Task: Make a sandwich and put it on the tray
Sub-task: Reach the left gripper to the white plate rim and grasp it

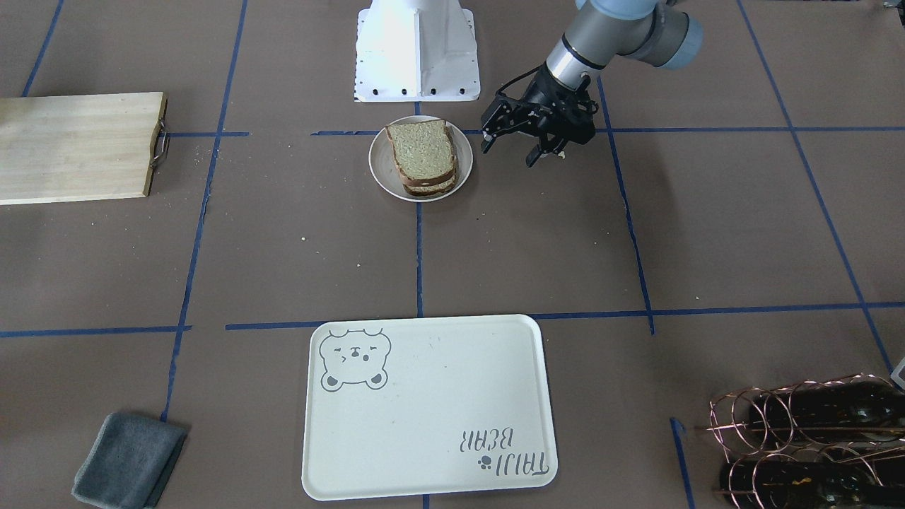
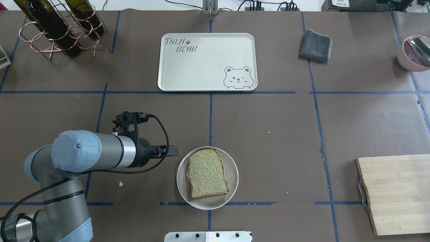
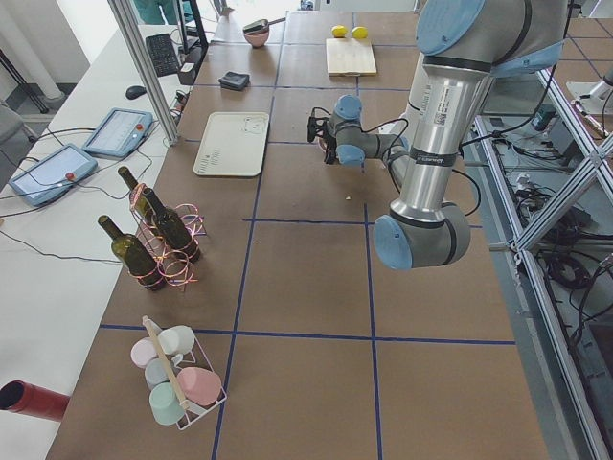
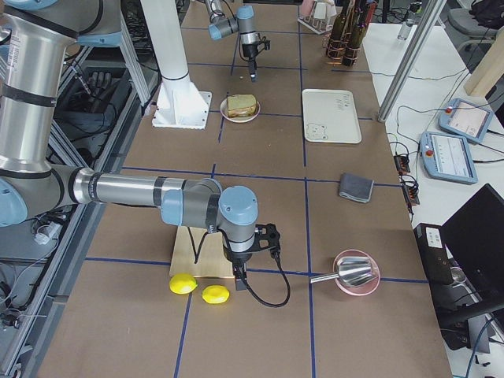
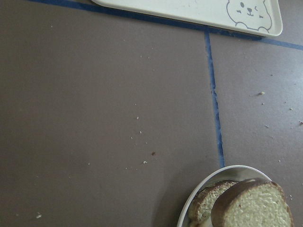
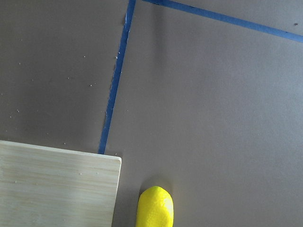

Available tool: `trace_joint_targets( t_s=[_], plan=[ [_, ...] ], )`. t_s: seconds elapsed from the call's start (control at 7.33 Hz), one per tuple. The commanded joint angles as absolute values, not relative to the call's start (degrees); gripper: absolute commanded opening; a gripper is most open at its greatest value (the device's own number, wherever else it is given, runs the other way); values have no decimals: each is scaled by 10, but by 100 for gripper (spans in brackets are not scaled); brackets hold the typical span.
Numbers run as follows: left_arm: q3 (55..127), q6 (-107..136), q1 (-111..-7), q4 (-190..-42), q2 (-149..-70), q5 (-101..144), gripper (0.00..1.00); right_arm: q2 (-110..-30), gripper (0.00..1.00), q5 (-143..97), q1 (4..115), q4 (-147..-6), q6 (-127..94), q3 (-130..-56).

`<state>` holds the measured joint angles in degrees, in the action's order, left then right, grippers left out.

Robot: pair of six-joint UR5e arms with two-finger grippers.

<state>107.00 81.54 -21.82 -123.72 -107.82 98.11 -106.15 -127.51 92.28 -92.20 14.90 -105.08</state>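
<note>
Finds the sandwich (image 2: 206,174) on the plate (image 2: 232,171). Finds the tray (image 2: 201,67) beyond it, well apart, the board (image 2: 399,191) off right.

Brown-papered table (image 2: 268,134), divided by blue tape lines (image 2: 315,117) and strewn with pale crumbs (image 2: 121,184). A round white plate (image 2: 232,167) sat across a tape line on the robot's side. A pale wooden board (image 2: 399,191), its metal handle (image 2: 362,198) facing the table's middle, lay to the right; two lemons (image 4: 183,283) rested just beside its outer end. A folded grey cloth (image 2: 315,45) and a pink bowl (image 2: 411,58) holding a metal scoop (image 2: 420,47) occupied the far right. A copper wire rack (image 2: 37,40) carried dark green bottles (image 2: 50,23) at the far left; beyond it stood a rack of pastel cups (image 3: 177,379).
</note>
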Motion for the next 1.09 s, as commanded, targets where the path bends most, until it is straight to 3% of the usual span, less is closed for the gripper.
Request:
trace_joint_targets(
  t_s=[0.0,0.41,0.55,0.68,0.95],
  plan=[
    [1057,845,-197,-1241,-1085,967,81,-1060,100,-1274,923,-922,149,-1050],
    [1056,867,-150,-1240,-1084,938,72,-1060,100,-1274,923,-923,149,-1050],
    [1056,867,-148,-1240,-1084,938,58,-1060,100,-1274,923,-922,149,-1050],
    [1056,867,-142,-1240,-1084,938,52,-1060,100,-1274,923,-923,149,-1050],
    [1051,867,-133,-1240,-1085,938,48,-1060,100,-1274,923,-923,149,-1050]
  ],
)
